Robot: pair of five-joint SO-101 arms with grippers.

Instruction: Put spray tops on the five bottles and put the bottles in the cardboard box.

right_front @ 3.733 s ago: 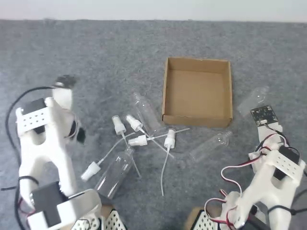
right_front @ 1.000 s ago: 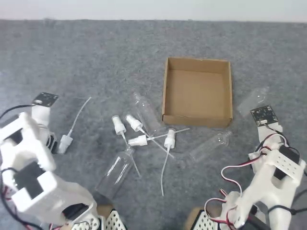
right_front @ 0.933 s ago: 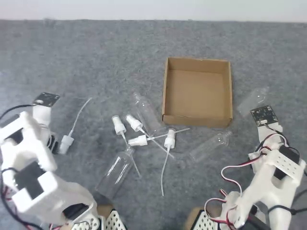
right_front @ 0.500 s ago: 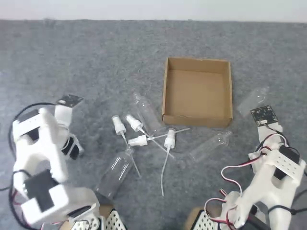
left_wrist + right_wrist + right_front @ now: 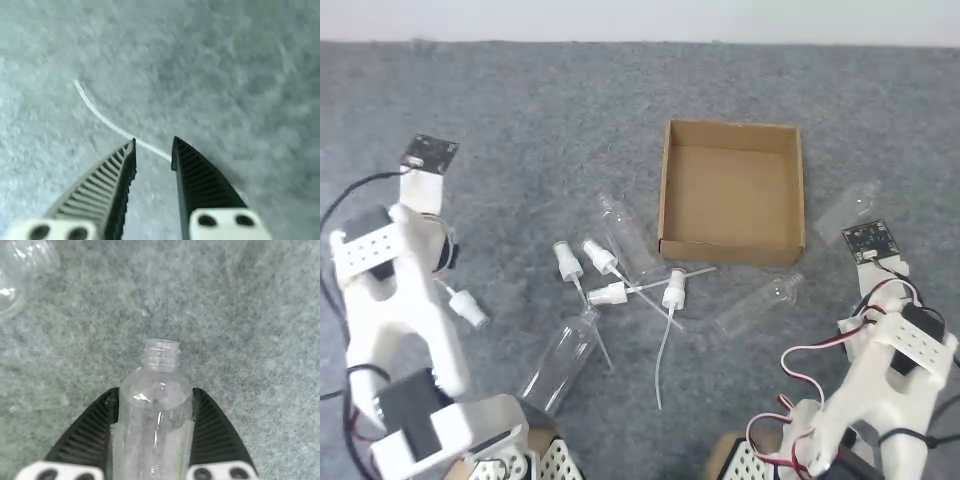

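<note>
My left gripper hovers low over the carpet with its fingers a little apart. A thin white tube runs across just beyond the tips. In the high view, a spray top lies beside the left arm. My right gripper is shut on a clear bottle with an open neck, to the right of the cardboard box. Four more clear bottles lie on the carpet. Several spray tops with long tubes are scattered between them.
The box stands open with a bare floor. Another bottle's rounded end sits near the held bottle in the right wrist view. Grey carpet stretches free behind the box and at the far left. Both arm bases stand at the front edge.
The left arm swung right, then stretched away from the front edge. Its spray top, held up a second ago, now rests on the carpet beside it. The right arm kept still.
</note>
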